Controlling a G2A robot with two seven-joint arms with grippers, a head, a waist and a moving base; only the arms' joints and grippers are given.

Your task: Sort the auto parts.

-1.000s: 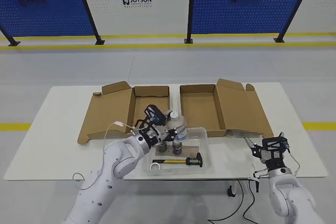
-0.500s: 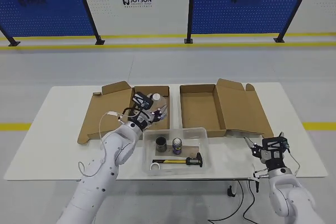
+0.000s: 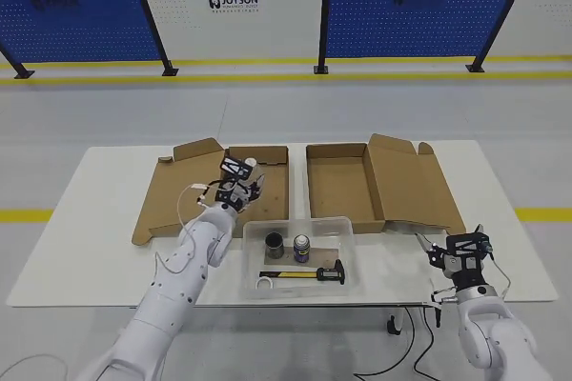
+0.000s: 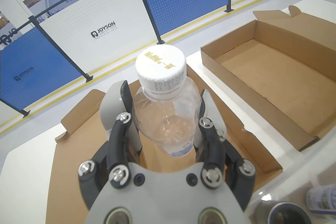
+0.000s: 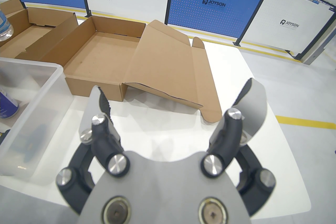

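From above, the left gripper (image 3: 245,178) holds a clear bottle (image 3: 251,165) over the left cardboard box (image 3: 272,205). Its wrist view shows fingers (image 4: 115,107) clamped on the bottle's shoulder. The right wrist view shows the right gripper (image 5: 174,93), fingers spread and empty, above the worktop (image 5: 162,125).

The left arm (image 3: 195,259) extends toward one o'clock, its grey-and-black left gripper (image 4: 162,90) clamped on a clear white-capped bottle (image 4: 160,62); the right gripper (image 5: 173,86) rests at four o'clock, fingers spread.
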